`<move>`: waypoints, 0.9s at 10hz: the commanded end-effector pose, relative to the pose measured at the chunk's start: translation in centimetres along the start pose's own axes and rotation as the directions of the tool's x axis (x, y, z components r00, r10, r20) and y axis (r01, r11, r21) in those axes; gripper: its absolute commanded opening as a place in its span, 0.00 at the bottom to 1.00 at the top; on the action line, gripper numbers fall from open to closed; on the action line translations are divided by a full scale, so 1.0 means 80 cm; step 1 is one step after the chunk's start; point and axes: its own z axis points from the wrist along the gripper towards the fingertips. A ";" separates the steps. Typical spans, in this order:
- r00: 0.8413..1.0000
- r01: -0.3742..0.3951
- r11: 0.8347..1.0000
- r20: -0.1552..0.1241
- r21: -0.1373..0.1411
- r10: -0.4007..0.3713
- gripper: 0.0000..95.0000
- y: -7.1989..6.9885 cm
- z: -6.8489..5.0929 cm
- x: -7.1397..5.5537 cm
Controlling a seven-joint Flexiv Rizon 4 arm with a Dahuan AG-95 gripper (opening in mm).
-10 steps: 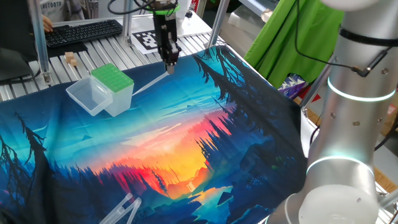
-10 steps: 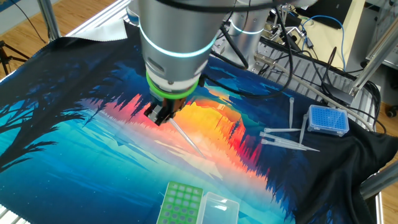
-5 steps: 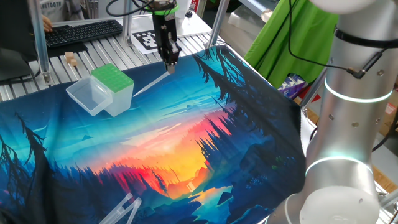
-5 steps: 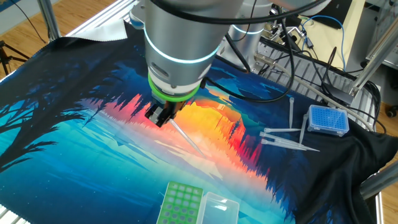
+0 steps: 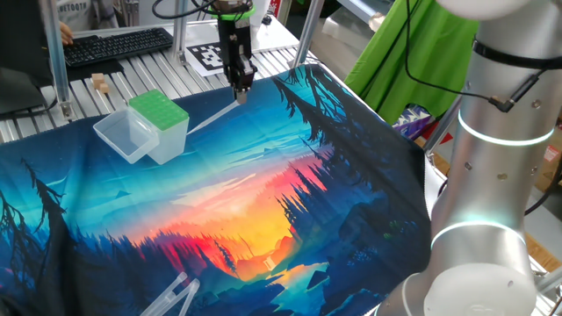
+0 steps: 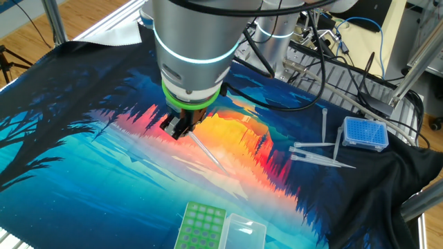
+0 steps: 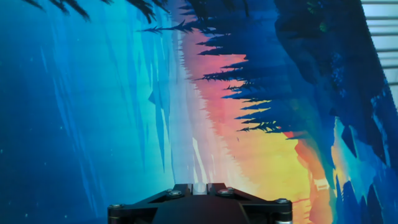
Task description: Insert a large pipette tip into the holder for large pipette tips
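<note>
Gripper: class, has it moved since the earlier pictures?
No. The gripper stays put, higher than the green holder, shut on the pipette tip.

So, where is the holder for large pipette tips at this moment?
In one fixed view the holder for large pipette tips stands on the cloth at the upper left, lid open, left of and below the gripper, which holds the large pipette tip.

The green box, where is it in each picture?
One fixed view: the green box stands at the upper left on the colourful cloth, lid open beside it.
The other fixed view: it sits at the bottom edge, just left of the middle.
Hand view: not in it; only the cloth shows.
Shared landmark: the orange sunset patch on the cloth.
</note>
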 end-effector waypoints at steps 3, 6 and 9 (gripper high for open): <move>0.997 0.070 0.996 -0.031 -0.046 -0.072 0.00 -0.001 0.000 0.000; 0.987 0.147 0.983 -0.042 -0.111 -0.152 0.00 -0.001 0.000 0.000; 0.986 0.161 0.979 -0.032 -0.128 -0.167 0.00 -0.001 0.000 0.000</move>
